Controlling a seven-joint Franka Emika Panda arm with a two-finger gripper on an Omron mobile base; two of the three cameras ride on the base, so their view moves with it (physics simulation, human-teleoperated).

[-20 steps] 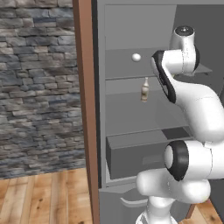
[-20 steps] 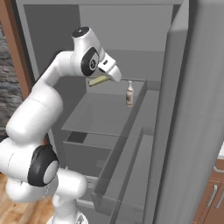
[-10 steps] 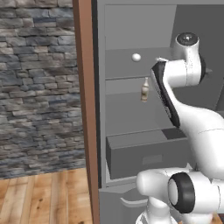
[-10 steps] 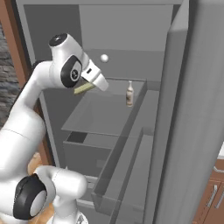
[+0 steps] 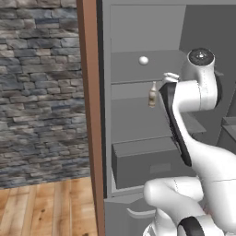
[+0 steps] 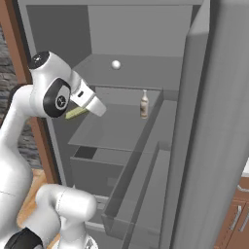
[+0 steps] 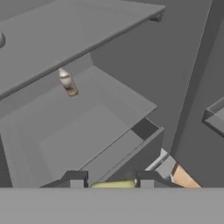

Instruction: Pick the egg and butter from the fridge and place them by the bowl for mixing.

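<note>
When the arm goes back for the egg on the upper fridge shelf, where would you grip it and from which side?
Grip the egg across its widest middle, one finger on each side. It is a small smooth ball resting alone on the upper shelf, so a grip off-centre would likely squeeze it out. Come in level from the fridge's open front, above the bottle on the shelf below.

Fridge [image 5: 138, 37] open: egg [image 5: 144, 60] on upper shelf, small bottle [image 5: 151, 95] on shelf below, closed grey drawer [image 5: 143, 161] beneath. Arm in front.
</note>
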